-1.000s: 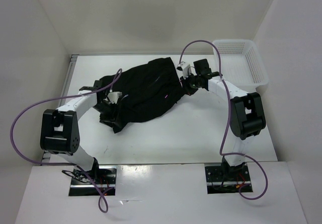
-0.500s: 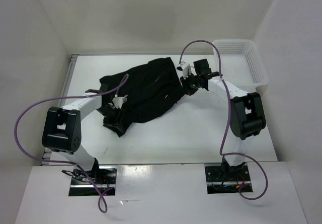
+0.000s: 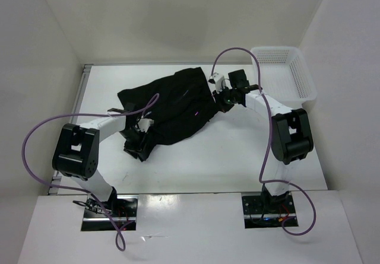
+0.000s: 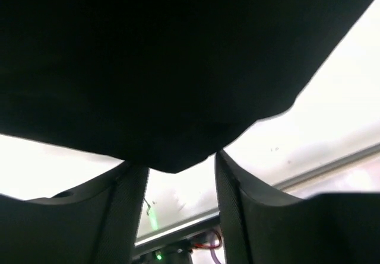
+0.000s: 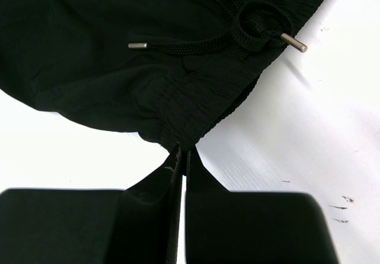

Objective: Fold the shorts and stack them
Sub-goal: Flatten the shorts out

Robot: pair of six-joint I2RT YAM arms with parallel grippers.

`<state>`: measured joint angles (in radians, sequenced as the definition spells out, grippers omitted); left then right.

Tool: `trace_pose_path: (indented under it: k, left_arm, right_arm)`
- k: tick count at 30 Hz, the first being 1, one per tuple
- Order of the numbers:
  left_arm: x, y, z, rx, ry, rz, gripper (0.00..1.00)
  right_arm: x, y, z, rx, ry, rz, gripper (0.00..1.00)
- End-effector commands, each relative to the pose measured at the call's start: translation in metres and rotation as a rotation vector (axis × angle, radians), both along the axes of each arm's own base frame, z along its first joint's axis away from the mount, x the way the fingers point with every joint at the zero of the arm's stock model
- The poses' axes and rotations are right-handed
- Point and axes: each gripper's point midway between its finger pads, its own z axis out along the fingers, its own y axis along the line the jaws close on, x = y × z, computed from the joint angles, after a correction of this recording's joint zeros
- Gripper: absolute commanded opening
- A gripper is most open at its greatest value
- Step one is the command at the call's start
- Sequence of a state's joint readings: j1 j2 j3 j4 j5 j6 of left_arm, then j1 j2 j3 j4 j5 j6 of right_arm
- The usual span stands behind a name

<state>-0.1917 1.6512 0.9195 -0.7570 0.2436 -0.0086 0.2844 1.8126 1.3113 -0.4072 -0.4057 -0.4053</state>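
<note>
My right fingers (image 5: 205, 184) are pressed flat together with no gap, and the gathered edge of the waistband (image 5: 202, 92) runs down into their tips, so I am pinching the shorts (image 3: 172, 104) there. Just past the tips, in my right wrist view, the black drawstring (image 5: 237, 29) lies looped on the cloth. Both of its metal ends show, one resting on the fabric and one poking out over the white table (image 3: 237, 157). My left fingers (image 4: 122, 216) stand partly apart, with bare table visible in the gap between them. A blurred fold of the black cloth hangs across their tips and fills the upper part of that view, and I cannot tell whether they press on it or only sit under it. From above, the shorts lie rumpled on the table between my two arms, stretching from my left wrist up and across to my right wrist. The corner by my left wrist is bunched and too dark for me to make out my fingers in it. A tiny pale mark (image 3: 196, 114) shows toward the cloth's right side. The white mesh basket (image 3: 304, 74) sits at the far right corner of the table, apart from the shorts.
</note>
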Motion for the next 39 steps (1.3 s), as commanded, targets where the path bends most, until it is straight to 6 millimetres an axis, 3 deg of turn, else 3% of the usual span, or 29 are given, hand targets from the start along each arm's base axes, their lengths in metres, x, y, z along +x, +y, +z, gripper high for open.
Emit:
trace_pose_path:
  k: [1, 2, 5, 6, 7, 9, 11, 13, 14, 15, 16, 17, 18, 20, 21, 24, 25, 26, 27, 28, 29, 30, 32, 33, 35, 36, 38, 39]
  left_arm:
    - [0.042, 0.002, -0.018, 0.042, -0.151, -0.013, 0.55]
    - [0.049, 0.0, -0.015, 0.037, -0.174, -0.012, 0.52]
    - [0.051, -0.008, -0.017, -0.005, -0.166, -0.016, 0.3]
    - [0.057, -0.011, -0.014, -0.017, -0.184, -0.017, 0.21]
    - [0.056, -0.012, -0.016, -0.025, -0.173, -0.018, 0.0]
    - [0.061, -0.015, -0.014, -0.039, -0.191, -0.019, 0.0]
    - [0.074, -0.015, -0.001, -0.042, -0.214, -0.01, 0.0]
    - [0.094, -0.005, 0.015, -0.035, -0.251, 0.029, 0.0]
    - [0.123, 0.01, 0.04, -0.037, -0.315, 0.085, 0.0]
    - [0.14, 0.023, 0.056, -0.026, -0.357, 0.121, 0.0]
    - [0.155, 0.049, 0.074, -0.008, -0.394, 0.191, 0.0]
    - [0.172, 0.061, 0.094, -0.006, -0.449, 0.223, 0.0]
    - [0.204, 0.076, 0.143, -0.007, -0.587, 0.253, 0.0]
    - [0.222, 0.111, 0.193, 0.013, -0.712, 0.326, 0.0]
    - [0.223, 0.118, 0.22, 0.008, -0.773, 0.339, 0.0]
    - [0.209, 0.138, 0.273, 0.022, -0.886, 0.382, 0.0]
    - [0.198, 0.14, 0.275, 0.026, -0.879, 0.392, 0.0]
    - [0.185, 0.137, 0.26, 0.025, -0.834, 0.394, 0.0]
    - [0.169, 0.139, 0.266, 0.041, -0.846, 0.409, 0.0]
    - [0.155, 0.138, 0.257, 0.052, -0.817, 0.416, 0.0]
    - [0.138, 0.138, 0.258, 0.072, -0.822, 0.424, 0.0]
    - [0.12, 0.135, 0.229, 0.079, -0.745, 0.43, 0.0]
    - [0.091, 0.128, 0.216, 0.078, -0.695, 0.431, 0.0]
    - [0.08, 0.127, 0.206, 0.086, -0.661, 0.435, 0.0]
    - [0.05, 0.117, 0.181, 0.082, -0.577, 0.427, 0.0]
    - [0.04, 0.116, 0.172, 0.103, -0.548, 0.425, 0.0]
    - [0.022, 0.11, 0.16, 0.108, -0.522, 0.41, 0.0]
    - [0.009, 0.107, 0.144, 0.108, -0.465, 0.409, 0.0]
  right_arm:
    - [0.01, 0.008, 0.005, 0.008, -0.038, 0.012, 0.0]
    - [0.01, 0.008, 0.005, 0.008, -0.038, 0.012, 0.0]
    - [0.01, 0.008, 0.005, 0.008, -0.038, 0.012, 0.0]
    - [0.01, 0.008, 0.005, 0.008, -0.038, 0.012, 0.0]
    - [0.01, 0.008, 0.005, 0.008, -0.038, 0.012, 0.0]
    - [0.009, 0.008, 0.001, 0.005, -0.029, 0.012, 0.0]
    - [0.019, 0.011, 0.009, 0.012, -0.052, 0.012, 0.0]
    - [0.039, 0.017, 0.037, 0.038, -0.117, 0.005, 0.0]
    - [0.047, 0.02, 0.048, 0.053, -0.139, -0.004, 0.0]
    - [0.058, 0.022, 0.057, 0.06, -0.16, -0.017, 0.0]
    - [0.079, 0.029, 0.095, 0.088, -0.25, -0.017, 0.0]
    - [0.091, 0.03, 0.104, 0.091, -0.275, -0.033, 0.0]
    - [0.109, 0.032, 0.144, 0.106, -0.365, -0.05, 0.0]
    - [0.121, 0.03, 0.177, 0.112, -0.438, -0.072, 0.0]
    - [0.127, 0.031, 0.196, 0.12, -0.482, -0.081, 0.0]
    - [0.117, 0.012, 0.232, 0.099, -0.555, -0.092, 0.0]
    - [0.108, 0.009, 0.235, 0.089, -0.552, -0.085, 0.0]
    - [0.098, 0.005, 0.234, 0.072, -0.541, -0.075, 0.0]
    - [0.08, 0.002, 0.236, 0.063, -0.539, -0.051, 0.0]
    - [0.068, 0.0, 0.234, 0.044, -0.538, -0.015, 0.0]
    - [0.053, -0.005, 0.209, 0.012, -0.474, 0.001, 0.0]
    - [0.037, -0.007, 0.216, 0.012, -0.481, 0.028, 0.0]
    - [0.016, -0.01, 0.202, -0.017, -0.456, 0.084, 0.0]
    - [0.0, -0.013, 0.177, -0.039, -0.386, 0.11, 0.0]
    - [-0.026, -0.012, 0.17, -0.051, -0.373, 0.191, 0.0]
    - [-0.043, -0.017, 0.143, -0.074, -0.297, 0.209, 0.0]
    - [-0.071, -0.017, 0.12, -0.097, -0.252, 0.279, 0.0]
    - [-0.079, -0.018, 0.114, -0.097, -0.236, 0.294, 0.0]
